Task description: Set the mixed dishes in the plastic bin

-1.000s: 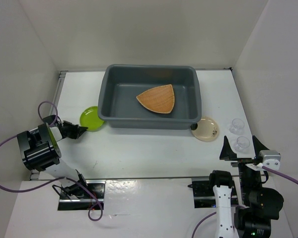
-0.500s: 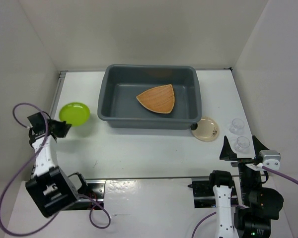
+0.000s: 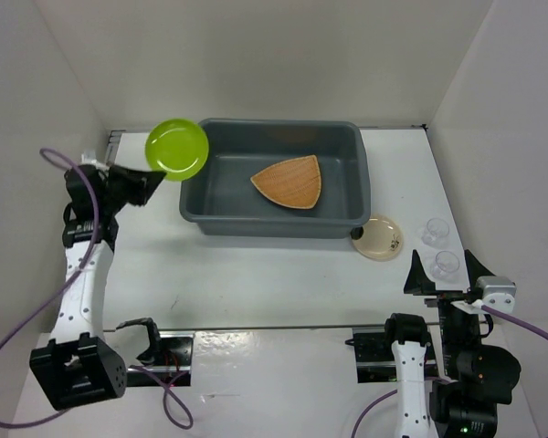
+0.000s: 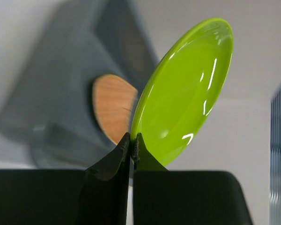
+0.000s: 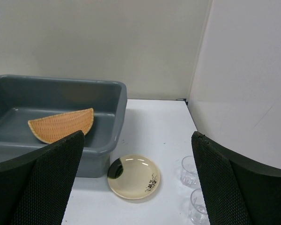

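- Lime-green plate (image 3: 176, 150) (image 4: 187, 93): held in the air at the plastic bin's (image 3: 276, 223) far-left corner. In the top view it overlaps that corner of the rim. It is tilted up on its edge, with the glossy hollow face showing in the left wrist view.
- Left gripper (image 3: 153, 180) (image 4: 132, 140): clenched on the lime-green plate. Its two black fingertips (image 4: 124, 145) pinch the plate's lower rim with almost no gap between them. The arm reaches in from the left of the bin.
- Wooden plate (image 3: 290, 182) (image 5: 61, 124) (image 4: 111, 110): lying flat on the bin's floor, a little right of its middle, with the rounded-triangular outline plain from above.
- Cream plate (image 3: 379, 237) (image 5: 134, 176): flat on the table (image 3: 256, 274), just outside the bin's near-right corner. It has a dark patch on the side towards the bin and fine dark marks on the other side. Whether it touches the bin wall I cannot tell.
- Two clear cups (image 3: 436, 231) (image 3: 446, 265) (image 5: 191, 169) (image 5: 199, 206): upright on the table to the right of the cream plate, farther from the bin, one nearer the arm bases than the other.
- Right gripper (image 3: 441, 255): released, jaws spread wide. It sits on the near-right side of the bin, well apart from it. From above, the nearer cup appears between its fingers (image 5: 42, 183); in the right wrist view both cups lie low on the right.
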Robot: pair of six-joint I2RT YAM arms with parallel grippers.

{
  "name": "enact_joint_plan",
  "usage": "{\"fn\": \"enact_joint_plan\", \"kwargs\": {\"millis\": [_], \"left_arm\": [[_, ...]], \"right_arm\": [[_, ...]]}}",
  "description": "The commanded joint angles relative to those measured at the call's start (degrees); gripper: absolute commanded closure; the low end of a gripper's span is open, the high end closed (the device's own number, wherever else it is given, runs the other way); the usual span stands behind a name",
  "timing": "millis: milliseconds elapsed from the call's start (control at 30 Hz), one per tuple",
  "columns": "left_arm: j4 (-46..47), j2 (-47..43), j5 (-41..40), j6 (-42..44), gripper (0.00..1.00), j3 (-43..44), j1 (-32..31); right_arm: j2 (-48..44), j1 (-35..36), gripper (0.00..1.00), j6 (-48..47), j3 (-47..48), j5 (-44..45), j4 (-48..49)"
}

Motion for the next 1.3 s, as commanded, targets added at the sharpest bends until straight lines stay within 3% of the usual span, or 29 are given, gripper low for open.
{"fn": "enact_joint_plan", "kwargs": {"millis": [0, 33, 233, 367, 533, 900, 1067, 1267], "left_arm": [[8.59, 3.09, 2.54, 4.68, 1.0, 11.27, -7.48], [5.36, 5.02, 1.93, 7.13, 1.0, 16.87, -9.5], [-1.96, 25.48, 5.01, 11.8, 1.0, 30.62, -24.26], [-6.27, 34.38, 0.52, 14.88, 1.0, 36.16, -28.58], [-6.01, 43.17, -0.71, 16.03, 1.0, 37.4, -31.06], [-7.15, 61.18, -3.26, 16.56, 1.0, 50.05, -37.82], [-11.27, 69.01, -3.79, 17.35, 1.0, 57.95, -37.82], [-10.76, 72.62, -3.78, 17.35, 0.99, 57.97, -36.77]], "right_arm": [[-4.38, -0.43, 0.01, 0.14, 0.6, -0.2, 1.35], [-4.38, -0.43, 0.01, 0.14, 0.6, -0.2, 1.35], [-4.38, -0.43, 0.01, 0.14, 0.6, -0.2, 1.35], [-4.38, -0.43, 0.01, 0.14, 0.6, -0.2, 1.35], [-4.38, -0.43, 0.01, 0.14, 0.6, -0.2, 1.35], [-4.38, -0.43, 0.01, 0.14, 0.6, -0.2, 1.35], [-4.91, -0.43, 0.01, 0.14, 0.6, -0.2, 1.35], [-4.91, -0.43, 0.01, 0.14, 0.6, -0.2, 1.35]]}}
